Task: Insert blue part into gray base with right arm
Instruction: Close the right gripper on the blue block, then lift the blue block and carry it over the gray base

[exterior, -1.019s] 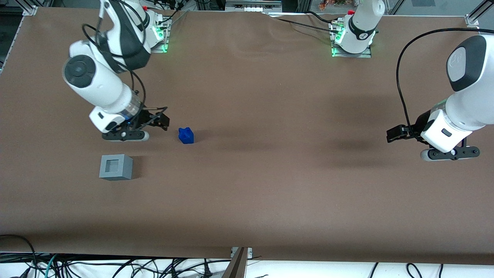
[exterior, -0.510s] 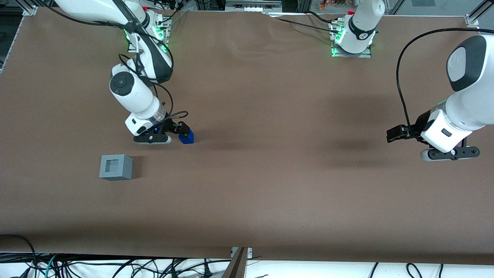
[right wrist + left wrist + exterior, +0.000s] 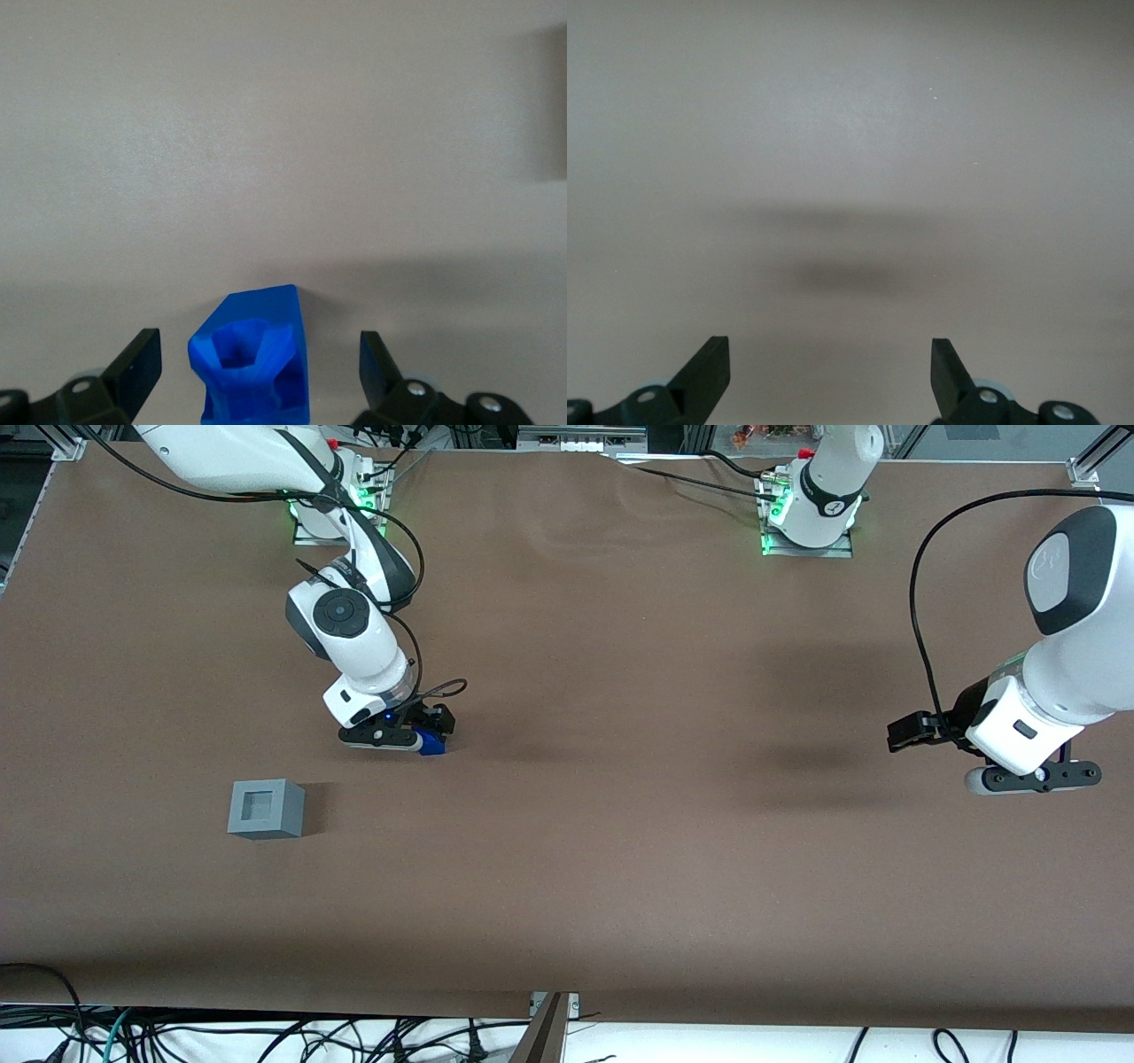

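The blue part [image 3: 431,743] rests on the brown table, mostly covered by the right arm's wrist in the front view. My gripper [image 3: 429,728] hangs directly over it. In the right wrist view the blue part [image 3: 253,359] sits between the two black fingertips [image 3: 139,361], with a gap on each side; the gripper [image 3: 257,365] is open and touches nothing. The gray base [image 3: 266,809], a light-gray cube with a square recess on top, stands nearer the front camera than the gripper, toward the working arm's end of the table.
The brown table [image 3: 620,850] stretches wide around both things. The arm bases [image 3: 341,509] stand at the table's back edge. Loose cables [image 3: 221,1036] lie below the front edge.
The right arm came down and a little across to the blue part. Its gripper now straddles the part, which has not moved.
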